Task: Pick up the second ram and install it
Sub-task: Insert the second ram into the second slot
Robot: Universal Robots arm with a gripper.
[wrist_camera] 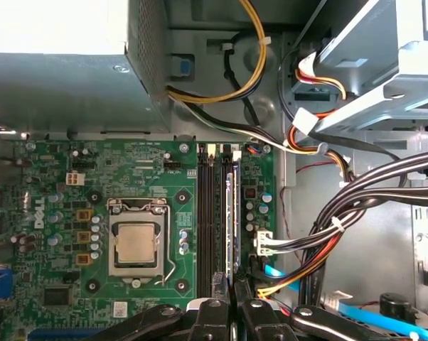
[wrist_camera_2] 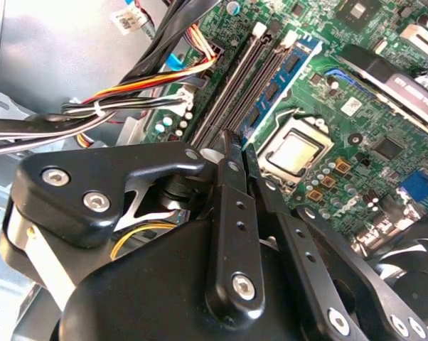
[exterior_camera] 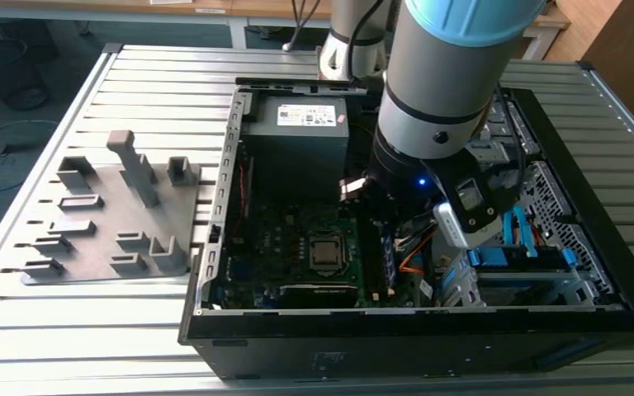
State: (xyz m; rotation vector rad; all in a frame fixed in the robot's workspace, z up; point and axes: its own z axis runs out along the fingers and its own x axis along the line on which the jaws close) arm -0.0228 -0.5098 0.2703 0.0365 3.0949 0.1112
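Here the pincer (wrist_camera: 233, 302) is seen lowered inside the open computer case (exterior_camera: 295, 330), its fingers drawn narrow over the middle of the second ram (wrist_camera: 232, 220), which stands upright in a motherboard (wrist_camera: 72, 213) slot beside the processor socket (wrist_camera: 137, 245).

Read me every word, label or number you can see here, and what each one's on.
Nothing reads clearly enough to quote.
White label on the power supply, exterior view: print too small.
White tag on a cable, second wrist view: blurred.
White sticker on the motherboard, first wrist view: too small.
White lettering at the motherboard's edge, first wrist view: a sideways maker's mark.
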